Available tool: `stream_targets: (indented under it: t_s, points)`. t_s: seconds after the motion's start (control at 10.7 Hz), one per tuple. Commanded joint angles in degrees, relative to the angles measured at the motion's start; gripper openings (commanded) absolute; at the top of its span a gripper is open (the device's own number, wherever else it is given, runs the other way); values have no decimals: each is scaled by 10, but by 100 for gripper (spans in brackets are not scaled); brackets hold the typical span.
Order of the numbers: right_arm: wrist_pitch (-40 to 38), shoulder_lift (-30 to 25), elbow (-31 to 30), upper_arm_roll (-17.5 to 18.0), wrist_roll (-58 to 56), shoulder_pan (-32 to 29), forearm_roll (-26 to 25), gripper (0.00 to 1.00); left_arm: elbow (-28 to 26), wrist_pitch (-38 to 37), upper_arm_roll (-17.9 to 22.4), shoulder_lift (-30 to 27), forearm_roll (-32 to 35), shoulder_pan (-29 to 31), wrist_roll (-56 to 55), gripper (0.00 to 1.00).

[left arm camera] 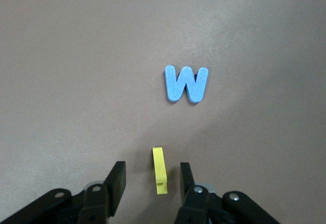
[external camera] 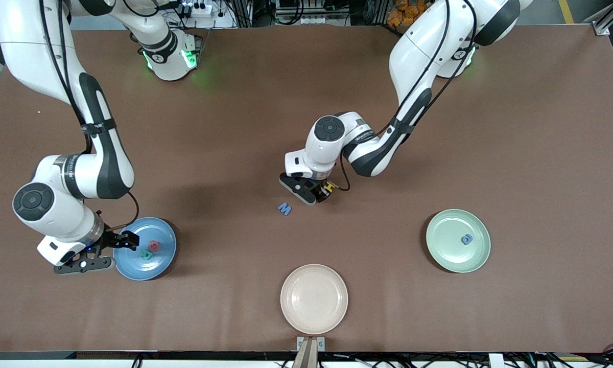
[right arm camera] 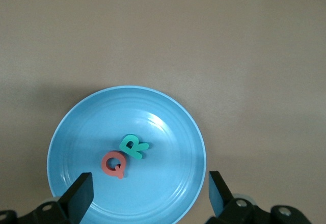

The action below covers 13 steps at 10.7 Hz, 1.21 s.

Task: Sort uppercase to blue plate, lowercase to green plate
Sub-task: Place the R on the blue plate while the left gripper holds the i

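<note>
— So where is the left gripper?
— Low over the middle of the counter, fingers partly spread on either side of the yellow H, which stands on edge between them. Contact can't be made out, so I wouldn't call it gripped.
— And the blue M?
— Flat on the counter just beside that gripper, nearer the front camera and toward the right arm's end.
— The right gripper?
— Over the blue plate, jaws wide and holding nothing. The red Q and teal R lie in the plate, touching each other.
— The green plate?
— Toward the left arm's end, with a blue a in it (a beige plate sits nearest the front camera, between the two).
</note>
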Motion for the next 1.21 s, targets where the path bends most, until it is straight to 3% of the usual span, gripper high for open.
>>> stream_targets:
  t_s: [0.0,0.09,0.19,0.37,0.65,0.93,1.12]
  points:
    - [0,13,18,5,4,-4,-8,100,20,5,7,14,13,-8,0,46]
    - [0,12,18,6,4,-4,-6,100,20,5,7,15,13,-8,0,43]
    - [0,12,18,6,4,-4,-5,100,20,5,7,15,13,-8,-1,31]
    - [0,11,18,7,4,-3,-4,100,19,5,7,11,13,-8,-6,0]
    - [0,11,18,7,4,1,-3,100,10,-3,7,-12,13,11,-1,0]
    - [-1,11,18,8,31,14,2,100,-3,-135,1,-99,-4,91,5,0]
    - [-8,11,18,8,125,61,2,100,1,-213,1,-136,-46,139,25,0]
